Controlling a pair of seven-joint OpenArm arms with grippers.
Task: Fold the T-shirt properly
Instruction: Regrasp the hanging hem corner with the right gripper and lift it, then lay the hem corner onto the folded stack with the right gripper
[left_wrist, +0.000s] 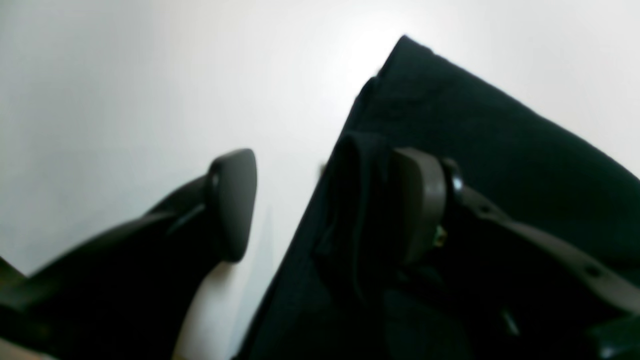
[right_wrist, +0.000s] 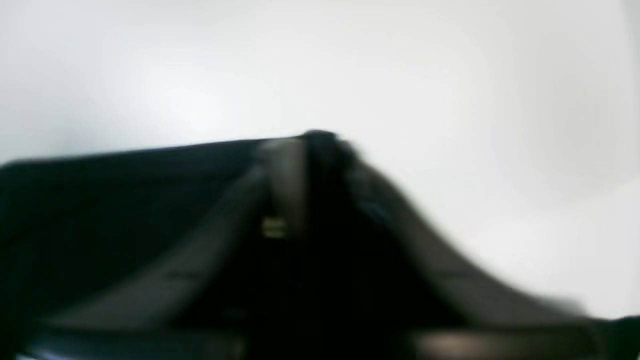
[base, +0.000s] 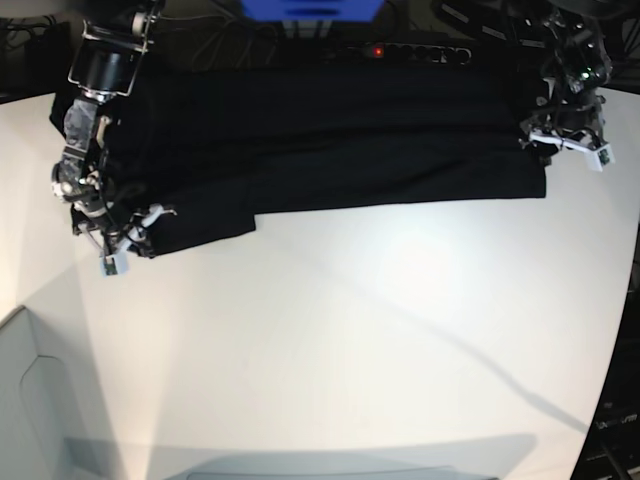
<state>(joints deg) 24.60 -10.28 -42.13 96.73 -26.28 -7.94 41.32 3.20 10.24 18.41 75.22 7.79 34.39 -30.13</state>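
White worktop carries the black cloth T-shirt lengthwise along its far edge. Left gripper jaws gape, straddling one end; right gripper jaws pinch the opposite end.

You had a broad white table under the work, its surface matte and bright, with a soft glare patch showing in both wrist views. A thin diagonal shadow line crossed it toward the right edge, and a wider grey shadow band lay along the near edge. At the far side, behind the table, you had a dark power strip with a red light lit, a blue object beside tangled cables, and dark floor past the table's right edge.
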